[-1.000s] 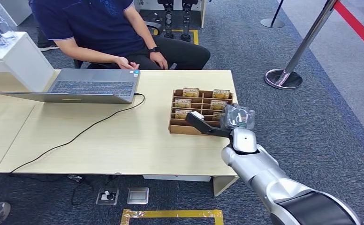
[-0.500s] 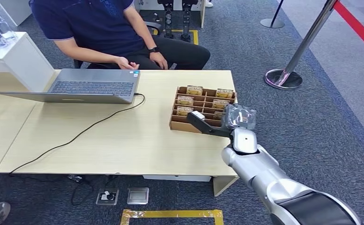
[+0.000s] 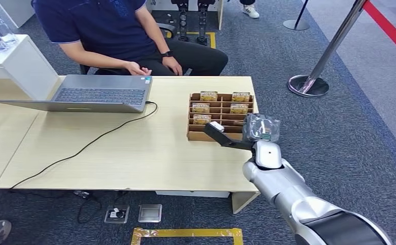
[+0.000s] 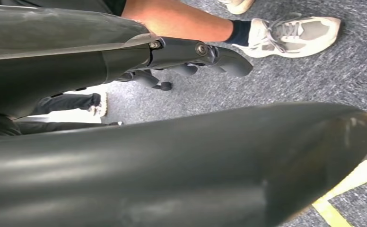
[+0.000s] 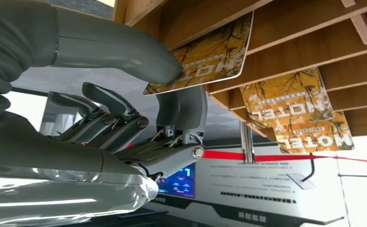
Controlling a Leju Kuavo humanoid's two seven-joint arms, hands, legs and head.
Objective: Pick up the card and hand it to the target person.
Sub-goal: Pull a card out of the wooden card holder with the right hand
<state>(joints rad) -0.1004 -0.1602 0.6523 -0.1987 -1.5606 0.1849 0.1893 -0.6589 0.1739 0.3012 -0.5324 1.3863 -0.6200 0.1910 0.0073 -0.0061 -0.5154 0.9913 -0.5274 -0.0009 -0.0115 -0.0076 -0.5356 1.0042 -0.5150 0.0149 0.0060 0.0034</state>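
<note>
The right hand (image 5: 139, 113) is at the grasp step, thumb and finger pinching a card (image 5: 205, 56) in the rack (image 3: 220, 109); next, lift it out.

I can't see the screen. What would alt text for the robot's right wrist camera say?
A grey robot hand pinches a yellow hotel card between its thumb and a finger, at the edge of a slot in a wooden rack. Two more matching cards sit in neighbouring slots.
</note>
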